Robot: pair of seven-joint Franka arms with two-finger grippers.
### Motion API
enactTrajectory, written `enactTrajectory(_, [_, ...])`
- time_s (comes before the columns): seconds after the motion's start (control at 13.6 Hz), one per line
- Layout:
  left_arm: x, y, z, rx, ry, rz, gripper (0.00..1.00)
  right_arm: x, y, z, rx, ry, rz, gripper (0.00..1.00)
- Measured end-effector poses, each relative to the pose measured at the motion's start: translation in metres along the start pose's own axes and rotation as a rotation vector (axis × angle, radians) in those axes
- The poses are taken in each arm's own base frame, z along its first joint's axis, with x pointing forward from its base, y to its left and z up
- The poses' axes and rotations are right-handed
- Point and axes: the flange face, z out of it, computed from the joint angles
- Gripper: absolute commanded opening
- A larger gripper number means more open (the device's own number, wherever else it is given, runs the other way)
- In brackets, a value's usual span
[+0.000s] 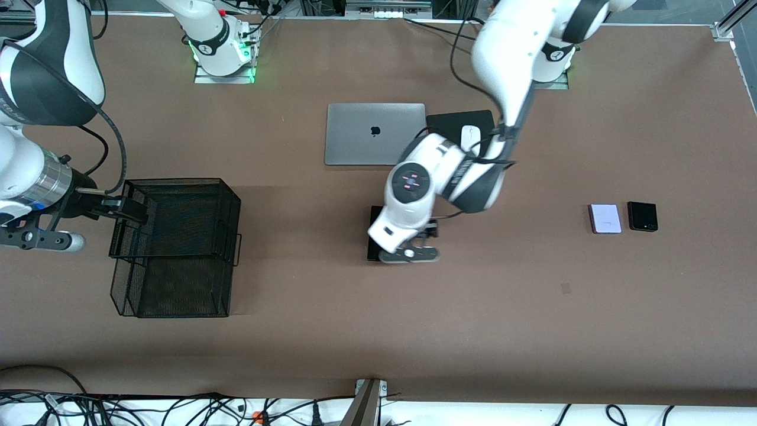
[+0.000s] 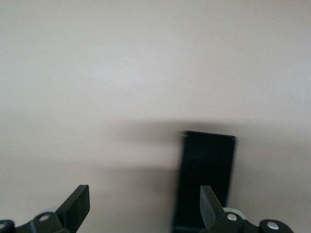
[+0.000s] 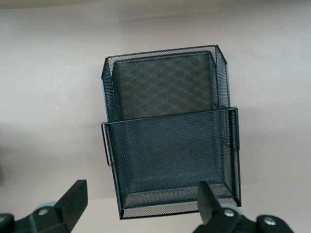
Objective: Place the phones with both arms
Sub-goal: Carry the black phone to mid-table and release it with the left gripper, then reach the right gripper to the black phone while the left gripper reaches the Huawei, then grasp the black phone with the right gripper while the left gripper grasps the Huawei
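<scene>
At mid-table, left pincer (image 1: 421, 241) wide over long black phone (image 2: 206, 177), right pincer (image 3: 141, 206) wide above mesh basket (image 1: 177, 195).

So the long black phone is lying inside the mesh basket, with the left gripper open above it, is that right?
Not quite. The front view shows the long black phone lying on the bare table, apart from the mesh basket. The left gripper is open above it.

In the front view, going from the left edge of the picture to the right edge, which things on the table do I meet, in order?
Black mesh basket → grey laptop → white mouse → lilac phone → small black phone. The long black phone under the left gripper overlaps the laptop's span, so I leave it out.
</scene>
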Motion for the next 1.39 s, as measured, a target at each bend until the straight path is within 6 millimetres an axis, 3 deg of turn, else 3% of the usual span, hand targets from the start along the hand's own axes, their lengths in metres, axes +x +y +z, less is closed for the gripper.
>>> enactTrajectory(0.07, [0.008, -0.026, -0.014, 0.024, -0.039, -0.004, 1.0, -0.002, -0.007, 0.001, 0.011, -0.012, 0.004, 1.0])
enactTrajectory(0.22, [0.023, -0.086, -0.019, 0.073, -0.127, 0.056, 1.0, -0.012, -0.045, 0.0, 0.081, -0.041, 0.076, 1.0])
enactTrajectory(0.44, [0.045, -0.201, -0.011, 0.171, -0.224, 0.154, 1.0, -0.038, -0.143, -0.001, 0.174, -0.059, 0.148, 1.0])
enactTrajectory(0.59, [0.045, -0.268, -0.007, 0.238, -0.264, 0.221, 1.0, -0.055, -0.214, 0.017, 0.2, -0.027, 0.149, 1.0])
enactTrajectory(0.73, [0.041, -0.326, -0.004, 0.261, -0.258, 0.273, 1.0, -0.069, -0.275, 0.056, 0.19, -0.012, 0.119, 1.0])
enactTrajectory(1.03, [0.022, -0.437, 0.013, 0.217, -0.178, 0.325, 1.0, -0.097, -0.37, 0.145, 0.097, 0.021, 0.09, 1.0])
enactTrajectory(1.25, [-0.002, -0.517, 0.046, 0.175, -0.107, 0.283, 1.0, -0.11, -0.42, 0.205, 0.069, 0.067, 0.085, 1.0])
enactTrajectory(1.39, [-0.018, -0.548, 0.068, 0.144, -0.073, 0.222, 1.0, -0.114, -0.437, 0.241, 0.06, 0.099, 0.071, 1.0])
